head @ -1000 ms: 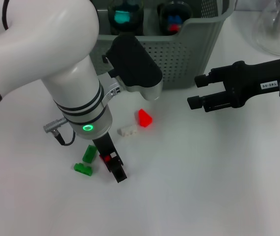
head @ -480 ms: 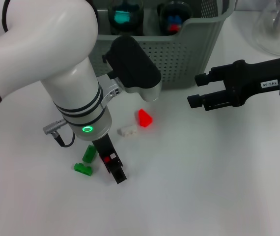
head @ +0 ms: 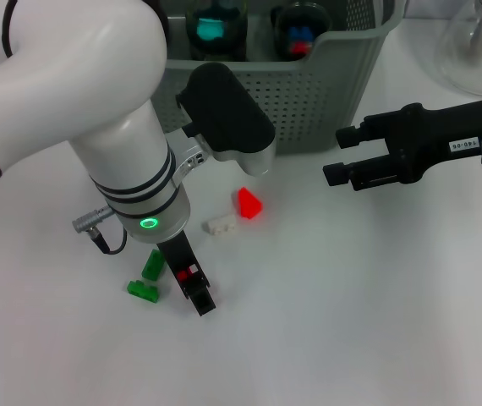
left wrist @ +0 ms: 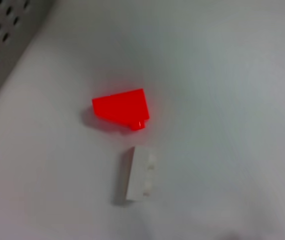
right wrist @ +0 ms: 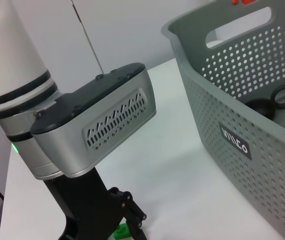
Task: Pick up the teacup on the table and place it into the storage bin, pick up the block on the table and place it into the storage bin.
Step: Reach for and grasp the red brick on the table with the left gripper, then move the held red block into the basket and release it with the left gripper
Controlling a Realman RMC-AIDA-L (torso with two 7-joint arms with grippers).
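So the left gripper (head: 197, 288) is down low over the white table (head: 351, 321), pointing at the surface right beside the green pieces. There's a small red thing between its black fingers, though I honestly can't tell what that bit is, but the gripper is open, not clamped on anything.

Counting loose blocks on the table: four that I can make out as blocks, plus that red bit between the fingers if it's one too. Two green blocks (head: 147, 277) sit close together just to the left of the left gripper, one standing up a bit and one lying flat. One white block (head: 218, 225) and one red block (head: 248, 204) lie near each other a little further toward the bin, not touching. The left wrist view shows that same pair, the red wedge-shaped one and the white studded one with a small gap between them.

The storage bin (head: 325, 101) sits at the far side of the table, grey-green with perforated walls, cut-out handles and a small black label on the side. Inside it I count two dark cups: one teacup (head: 216, 30) with something teal in it and a second cup (head: 300, 34) with red and blue bits in it.

The right gripper (head: 341, 156) hovers off to the right in front of the bin, fingers spread apart, holding nothing.

One clear glass vessel (head: 478, 51) stands at the far right.
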